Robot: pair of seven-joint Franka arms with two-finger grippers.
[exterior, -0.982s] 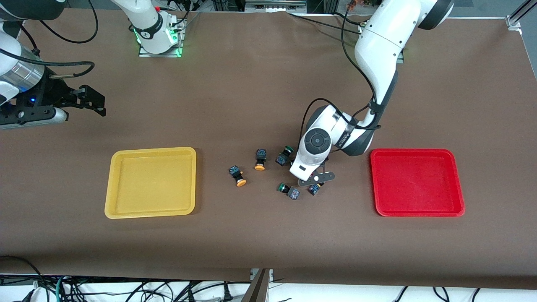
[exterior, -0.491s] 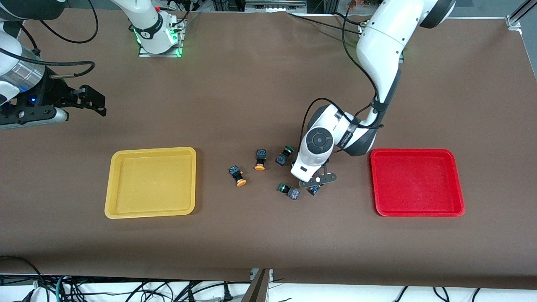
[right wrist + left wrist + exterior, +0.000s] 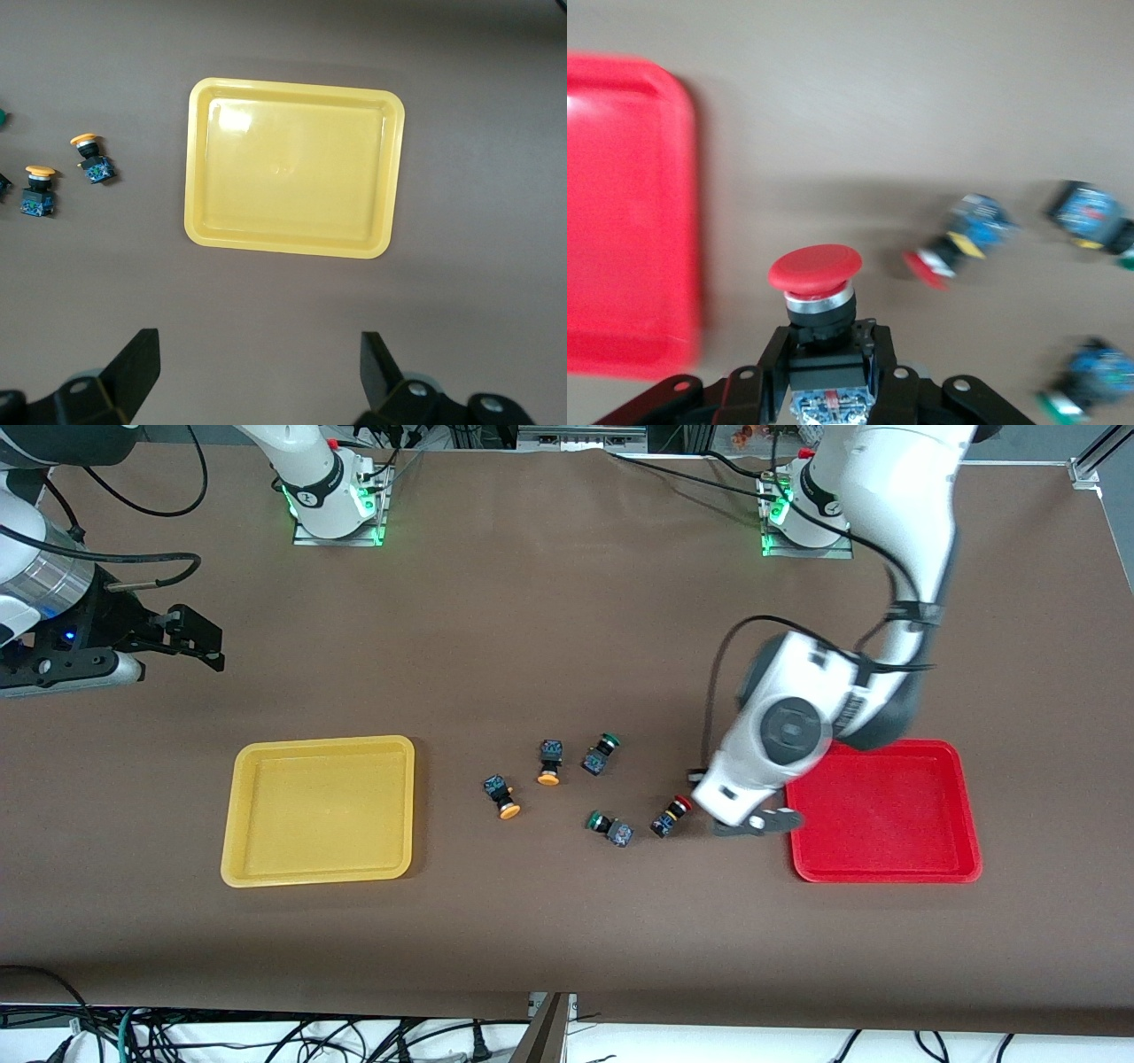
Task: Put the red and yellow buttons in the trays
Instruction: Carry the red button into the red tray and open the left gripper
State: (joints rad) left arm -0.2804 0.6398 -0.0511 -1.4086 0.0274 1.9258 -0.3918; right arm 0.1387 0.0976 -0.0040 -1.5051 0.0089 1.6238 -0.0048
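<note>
Clamped on a red-capped button [image 3: 822, 314], the left gripper [image 3: 758, 823] hangs over the brown table [image 3: 549, 620] just beside the red tray's [image 3: 886, 868] rim, at the edge toward the right arm's end. Only the left wrist view shows the grasp: black fingers [image 3: 771, 359] press both sides of the switch's dark square body, its round domed cap and silver collar pointing away from the wrist, long axis running out along the fingers. From the front view the white arm hides that button entirely.

On the table, a second red button [image 3: 671, 816] lies on its side near the held one, toward the right arm's end, cap tipped up toward the robots' bases. Two orange-yellow buttons [image 3: 502, 796] [image 3: 549, 763] lie between the trays, both with caps pointing toward the front camera. Two green-capped switches [image 3: 601, 754] [image 3: 609, 826] lie among them, one farther from the camera, one nearer.

Both trays are smooth plastic, shallow, round-cornered, with raised rims; the yellow tray [image 3: 319, 872] sits toward the right arm's end and holds nothing.

Waiting above that end of the table, the right gripper [image 3: 257, 367] has its fingers spread wide. Its wrist view looks straight down on the yellow tray and the two orange-yellow buttons.
</note>
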